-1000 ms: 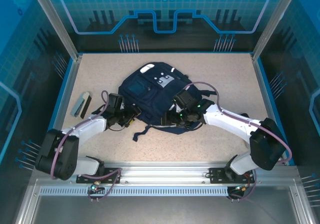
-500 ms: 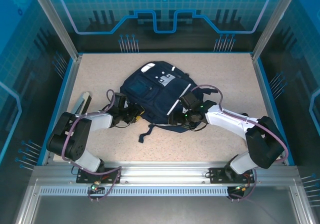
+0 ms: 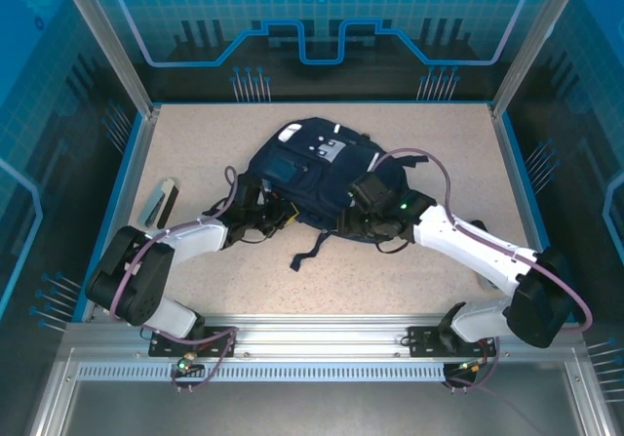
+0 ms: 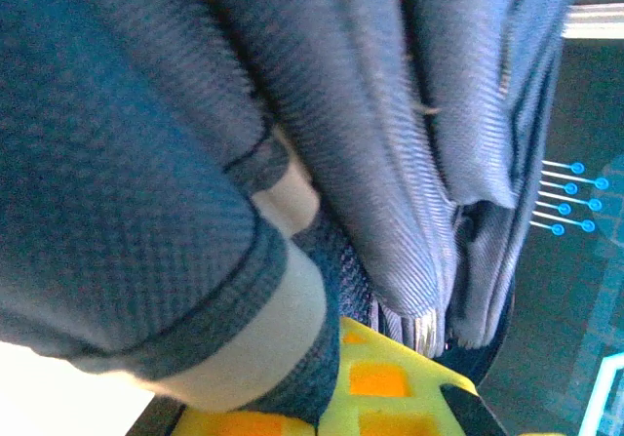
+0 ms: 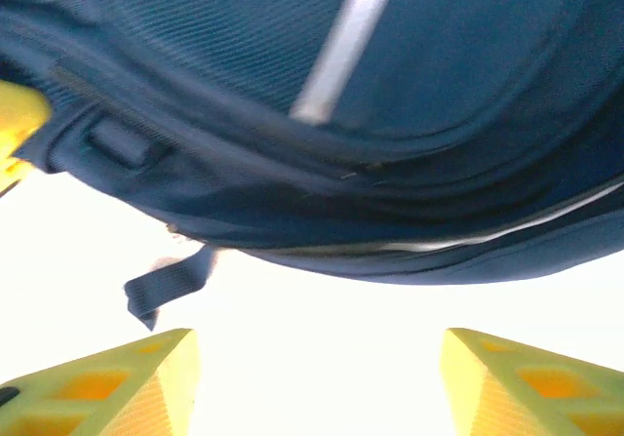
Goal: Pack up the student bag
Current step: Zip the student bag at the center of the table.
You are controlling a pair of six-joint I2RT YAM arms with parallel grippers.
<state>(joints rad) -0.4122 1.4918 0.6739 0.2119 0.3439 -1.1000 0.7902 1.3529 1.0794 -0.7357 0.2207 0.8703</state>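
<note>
Navy fabric makes up the student bag, which lies flat in the middle of the speckled surface. It has white patches at its far end, a thin white stripe across its front and dark straps trailing from its near edge. From above, the left hand sits at the bag's near left edge and the right hand at its near right edge. The left wrist view adds a mesh strap with pale lining and folds of the bag pressed over a yellow finger; that hand is closed tight on the fabric. The right wrist view shows two yellow fingers wide apart, nothing between them, just short of the bag. One bag, two arms, and one flat grey-and-dark item well left of the bag.
</note>
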